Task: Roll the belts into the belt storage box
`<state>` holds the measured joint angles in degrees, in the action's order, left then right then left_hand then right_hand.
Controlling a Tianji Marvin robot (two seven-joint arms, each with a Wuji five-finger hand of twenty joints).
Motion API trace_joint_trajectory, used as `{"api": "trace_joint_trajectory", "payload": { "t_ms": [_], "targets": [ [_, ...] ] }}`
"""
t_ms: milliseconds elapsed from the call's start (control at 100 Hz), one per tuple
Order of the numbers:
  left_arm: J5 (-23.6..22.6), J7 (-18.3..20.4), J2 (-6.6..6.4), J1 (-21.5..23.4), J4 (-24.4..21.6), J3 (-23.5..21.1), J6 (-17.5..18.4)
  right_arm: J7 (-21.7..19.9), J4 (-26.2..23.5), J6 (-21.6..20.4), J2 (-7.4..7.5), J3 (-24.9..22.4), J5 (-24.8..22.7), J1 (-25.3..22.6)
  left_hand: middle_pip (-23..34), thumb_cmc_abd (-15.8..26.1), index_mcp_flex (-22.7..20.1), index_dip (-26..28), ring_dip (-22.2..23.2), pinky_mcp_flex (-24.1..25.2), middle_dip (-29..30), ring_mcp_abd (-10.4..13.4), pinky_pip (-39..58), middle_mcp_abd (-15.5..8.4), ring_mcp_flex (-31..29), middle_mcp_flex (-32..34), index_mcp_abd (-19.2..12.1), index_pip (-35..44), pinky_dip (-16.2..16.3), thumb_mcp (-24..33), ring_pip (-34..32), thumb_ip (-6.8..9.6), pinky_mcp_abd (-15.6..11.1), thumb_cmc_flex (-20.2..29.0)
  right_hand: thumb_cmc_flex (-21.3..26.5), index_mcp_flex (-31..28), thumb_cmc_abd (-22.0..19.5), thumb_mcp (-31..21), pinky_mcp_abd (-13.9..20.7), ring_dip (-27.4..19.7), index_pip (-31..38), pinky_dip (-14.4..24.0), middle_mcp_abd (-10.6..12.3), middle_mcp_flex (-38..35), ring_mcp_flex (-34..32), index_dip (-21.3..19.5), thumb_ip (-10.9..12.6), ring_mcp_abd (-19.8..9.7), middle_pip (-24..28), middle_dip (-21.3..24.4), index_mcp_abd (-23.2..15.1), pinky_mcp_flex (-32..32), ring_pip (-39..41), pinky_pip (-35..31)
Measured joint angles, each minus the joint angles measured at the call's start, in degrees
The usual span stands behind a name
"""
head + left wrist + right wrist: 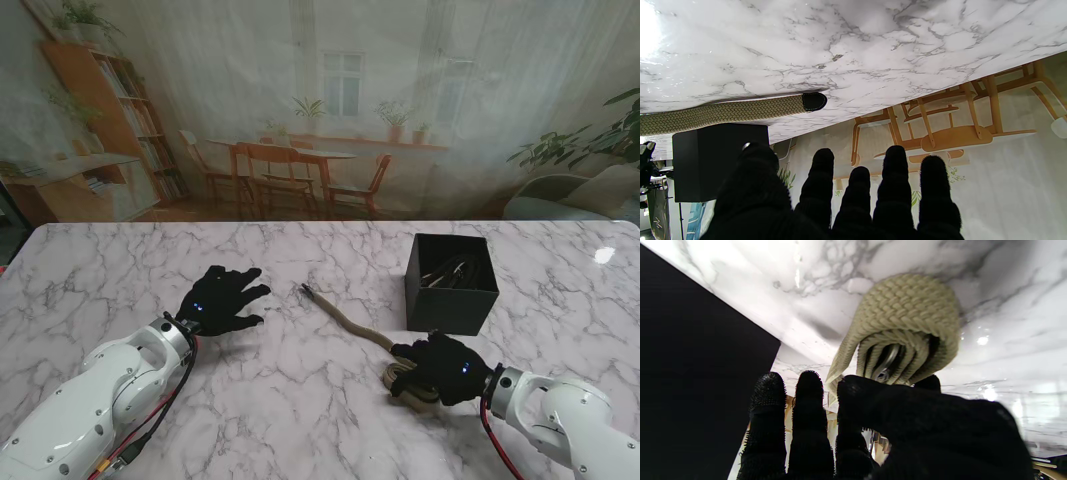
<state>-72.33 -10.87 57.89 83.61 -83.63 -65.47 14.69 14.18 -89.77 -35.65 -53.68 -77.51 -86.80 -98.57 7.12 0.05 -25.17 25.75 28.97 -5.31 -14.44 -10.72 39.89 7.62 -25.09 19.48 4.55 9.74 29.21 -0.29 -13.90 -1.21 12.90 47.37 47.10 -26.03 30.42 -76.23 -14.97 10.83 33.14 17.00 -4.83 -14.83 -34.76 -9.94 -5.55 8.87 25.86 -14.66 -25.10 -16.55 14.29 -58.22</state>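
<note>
A tan braided belt [350, 325] lies across the middle of the marble table, its dark tip [306, 290] pointing toward my left side. Its near end is wound into a coil [402, 384], and my right hand [447, 366] in a black glove is part open over that coil [907, 330], with a metal buckle showing inside the loops. My left hand [222, 298] hovers open over the table, fingers spread, left of the belt tip [814, 101] and not touching it. The black belt storage box [452, 284] stands just beyond my right hand and holds dark belts.
The black box wall [700, 366] stands close beside my right hand's fingers. The table's far edge [320, 224] runs in front of a printed room backdrop. Bare marble [120, 270] stretches around my left hand.
</note>
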Motion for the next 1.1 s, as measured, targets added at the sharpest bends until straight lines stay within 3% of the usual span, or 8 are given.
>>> {"api": "trace_joint_trajectory", "payload": {
  "t_ms": [230, 350, 620, 740, 940, 1020, 1100],
  "targets": [
    [-0.05, -0.12, 0.00, 0.00, 0.04, -0.02, 0.00, -1.85, 0.22, 1.06, -0.20, 0.63, 0.12, 0.28, 0.00, 0.00, 0.00, 0.00, 0.00, 0.00, 0.00, 0.00, 0.00, 0.00, 0.00, 0.00, 0.00, 0.00, 0.00, 0.00, -0.01, 0.00, 0.00, 0.00, 0.63, -2.02, 0.00, -0.03, -0.71, -0.12, 1.84, -0.16, 0.00, 0.00, -0.09, -1.13, 0.00, 1.27, 0.00, 0.00, -0.77, -0.71, -1.47, 0.02],
    [-0.05, -0.08, 0.00, 0.01, 0.04, -0.04, 0.00, -2.01, 0.68, 1.69, -0.50, -0.67, 0.11, 0.04, 0.00, 0.00, 0.00, 0.00, 0.00, 0.00, 0.00, 0.00, 0.00, 0.00, 0.00, 0.00, 0.00, 0.00, 0.00, 0.00, -0.01, 0.00, 0.00, 0.00, 0.63, -1.90, -0.02, -0.03, 1.91, -0.12, 1.84, -0.16, 0.00, 0.10, -1.50, -1.72, 0.00, -3.38, 0.13, 0.00, -1.39, -2.97, -1.47, -0.82],
    [-0.05, 0.04, 0.00, 0.01, 0.04, -0.02, 0.00, -2.03, 2.79, 4.32, 0.15, -0.24, -1.51, 0.86, 0.00, 0.00, 0.00, 0.00, 0.00, 0.00, 0.00, 0.00, 0.01, 0.00, 0.00, 0.00, 0.00, 0.00, 0.00, 0.00, -0.01, 0.00, 0.00, 0.00, 0.30, 4.30, -1.24, 2.94, 5.99, 1.66, 1.05, 0.50, -0.86, 3.51, -1.77, -1.77, 0.09, -6.41, 0.55, 0.81, -1.57, -4.58, 0.88, -3.86],
    [-0.05, 0.06, 0.00, 0.00, 0.04, -0.01, 0.00, -2.67, 3.85, 4.65, 0.15, 0.35, 0.12, 1.88, 0.00, 0.00, 0.00, 0.00, 0.00, 0.00, 0.00, 0.00, 0.01, 0.00, 0.00, 0.00, 0.00, 0.00, 0.00, 0.00, -0.01, 0.00, 0.00, 0.00, -0.89, 4.47, -1.27, 2.68, 7.56, 3.28, 1.30, 2.38, -1.00, 2.70, -5.83, -2.39, 1.28, -7.11, 0.55, 0.81, -2.18, -7.93, 4.08, -6.41],
    [0.04, 0.06, 0.00, -0.01, 0.04, 0.02, 0.00, -2.79, 4.87, 4.38, -0.13, 0.48, 2.53, 2.43, 0.00, 0.00, 0.00, 0.00, 0.00, 0.00, 0.00, 0.00, 0.01, 0.00, 0.00, 0.00, 0.00, 0.00, 0.00, 0.00, -0.01, 0.00, 0.00, 0.00, -0.89, 4.47, -1.17, 3.58, 9.05, 8.37, 5.49, 6.21, -1.63, -1.14, -16.26, -4.51, 1.34, -9.06, -0.07, 0.92, -2.83, -15.45, 8.38, -10.56],
    [0.05, 0.12, 0.00, -0.02, 0.04, 0.03, 0.00, -3.10, 5.01, 3.57, -0.37, 0.29, 4.03, 2.45, 0.00, 0.00, 0.00, 0.00, 0.00, 0.00, 0.00, 0.00, 0.01, 0.00, 0.00, 0.00, 0.00, 0.00, 0.00, 0.00, -0.01, 0.00, 0.00, 0.00, -1.08, 4.43, 0.26, 4.52, 10.27, 12.43, 7.73, 8.04, -2.33, -4.22, -19.79, -5.41, -0.49, -9.99, -0.29, 0.92, -2.84, -18.03, 9.45, -11.72],
    [0.05, 0.13, 0.00, -0.02, 0.04, 0.03, -0.01, -3.38, 5.01, 2.52, -0.51, 0.23, 4.91, 2.50, 0.00, 0.00, 0.00, 0.00, 0.00, 0.00, 0.00, 0.00, 0.01, 0.00, 0.00, 0.00, 0.00, 0.00, 0.00, 0.00, -0.01, 0.00, 0.00, 0.00, -4.96, 4.99, 1.15, 4.07, 11.10, 14.30, 9.10, 9.16, -2.83, -7.43, -22.08, -5.95, -0.58, -10.83, -0.30, 0.92, -2.86, -19.78, 9.96, -12.84]
  ]
}}
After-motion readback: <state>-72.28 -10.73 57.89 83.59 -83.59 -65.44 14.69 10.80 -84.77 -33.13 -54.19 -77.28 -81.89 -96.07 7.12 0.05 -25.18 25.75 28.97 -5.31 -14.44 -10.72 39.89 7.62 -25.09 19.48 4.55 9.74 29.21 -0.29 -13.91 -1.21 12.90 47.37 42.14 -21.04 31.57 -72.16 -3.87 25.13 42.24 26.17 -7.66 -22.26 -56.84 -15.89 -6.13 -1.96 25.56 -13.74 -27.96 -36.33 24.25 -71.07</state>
